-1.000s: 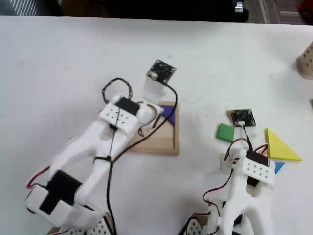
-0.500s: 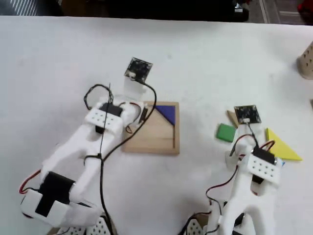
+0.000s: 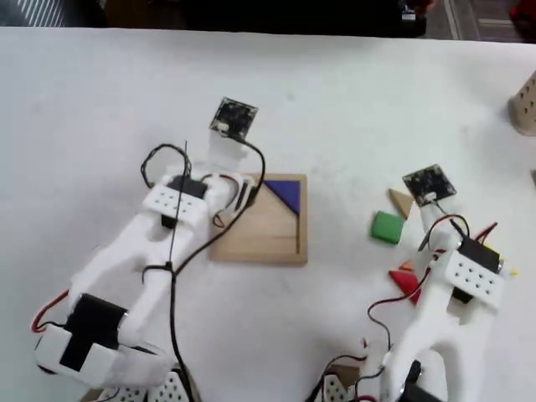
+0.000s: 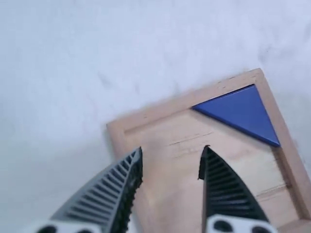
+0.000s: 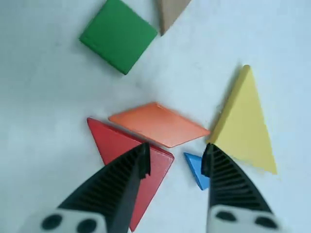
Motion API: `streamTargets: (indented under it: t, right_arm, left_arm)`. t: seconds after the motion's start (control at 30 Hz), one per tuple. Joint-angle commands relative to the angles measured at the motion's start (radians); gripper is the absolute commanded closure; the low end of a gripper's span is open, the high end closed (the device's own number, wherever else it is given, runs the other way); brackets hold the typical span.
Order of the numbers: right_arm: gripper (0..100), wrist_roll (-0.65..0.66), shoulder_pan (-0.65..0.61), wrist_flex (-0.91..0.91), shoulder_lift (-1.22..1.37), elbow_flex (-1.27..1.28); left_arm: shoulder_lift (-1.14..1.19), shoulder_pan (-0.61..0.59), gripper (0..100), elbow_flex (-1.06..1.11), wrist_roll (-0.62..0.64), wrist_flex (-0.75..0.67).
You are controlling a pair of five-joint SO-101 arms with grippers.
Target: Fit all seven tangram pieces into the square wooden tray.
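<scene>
My left claw (image 4: 172,151) hangs over the square wooden tray (image 4: 146,119). Its jaws are apart and grip nothing, with plain wood under the tips. One piece is home: the blue triangle (image 4: 240,114) lies flat in the tray's far corner, on my right arm's side, with both short edges snug against the rim.

Over to my right claw (image 5: 176,148): jaws apart here too, nothing held. It hovers above the loose pieces on the white table (image 3: 100,100), well apart from the tray. One finger sits over the red triangle (image 5: 112,141). The other comes down between the small light-blue triangle (image 5: 195,170) and the yellow triangle (image 5: 245,124).

Just past my tips lies the orange parallelogram (image 5: 158,124). It is hard against the red triangle's edge, though I can't tell whether it overlaps, and its sharp end meets the yellow triangle's side.

Farther out is the green square (image 5: 119,34), flat on the table between this cluster and the tray. The tan triangle (image 5: 170,12) lies just beside one of its corners.
</scene>
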Motion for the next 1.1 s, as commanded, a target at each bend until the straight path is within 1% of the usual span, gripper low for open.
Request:
streamTargets:
  t: [0.0,0.1,0.17,0.3,0.5,0.57,0.67,0.9,1.07]
  right_arm:
    - [81.9,0.130,-0.016,-0.048,0.097,-0.078]
    - [81.8,0.276,-0.012,-0.047,0.194,-0.129]
    - [81.8,0.342,-0.010,-0.051,0.243,-0.160]
    - [81.8,0.430,-0.010,-0.051,0.323,-0.212]
    - [81.8,0.569,0.012,-0.050,0.406,-0.216]
    - [81.8,0.612,0.018,-0.050,0.446,-0.216]
    - [81.8,0.629,0.022,-0.067,0.506,-0.230]
    - [81.8,0.632,0.054,-0.180,0.604,-0.239]
    - [81.7,0.634,0.065,-0.177,0.618,-0.238]
  left_arm:
    - [-0.048,-0.013,80,0.015,0.015,-0.034]
    - [-0.048,-0.013,80,0.017,0.015,-0.034]
    - [-0.048,-0.013,80,0.017,0.015,-0.034]
    - [-0.048,-0.013,80,0.018,0.015,-0.034]
    - [-0.048,-0.013,80,0.018,0.015,-0.034]
    - [-0.048,-0.013,80,0.021,0.015,-0.054]
    - [-0.047,-0.013,80,0.021,0.015,-0.061]
    - [-0.047,-0.013,80,0.021,0.015,-0.061]
    - [-0.047,-0.013,80,0.021,0.015,-0.061]
